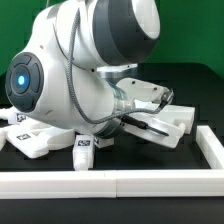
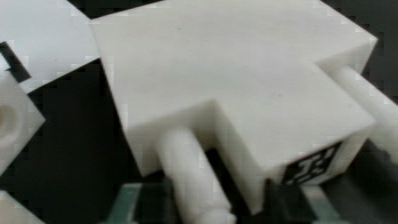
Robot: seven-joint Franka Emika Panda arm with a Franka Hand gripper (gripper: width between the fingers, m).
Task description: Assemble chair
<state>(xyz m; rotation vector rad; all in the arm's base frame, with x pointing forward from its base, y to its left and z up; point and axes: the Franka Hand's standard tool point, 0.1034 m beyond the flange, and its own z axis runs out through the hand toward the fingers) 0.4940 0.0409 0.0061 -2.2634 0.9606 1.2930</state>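
The Panda arm (image 1: 90,60) fills most of the exterior view, bent low over the black worktop (image 1: 150,160). Its gripper (image 1: 140,105) sits at the wrist end, close over the slotted seat block (image 1: 172,118) of the chair. That block lies flat toward the worktop's edge on the exterior view's right, near the white border rail (image 1: 120,183), which runs along the front edge and turns up that side.

More loose chair parts (image 1: 30,140) lie on the side of the exterior view's left, partly hidden behind the arm's wrist joint. A small tagged piece (image 1: 83,155) rests just inside the front rail, apart from the seat block.

In the wrist view a chunky white chair part (image 2: 196,70) takes up nearly the whole frame. Rod-like prongs (image 2: 178,165) stick out of one face, and a black-and-white marker tag (image 2: 320,165) shows on a side face. Another white piece (image 2: 36,40) shows at the frame's border, with dark worktop between the two.

The fingers are masked by the arm's body in the exterior view but show in the wrist view. The pincer is about half open, not pinching the part.
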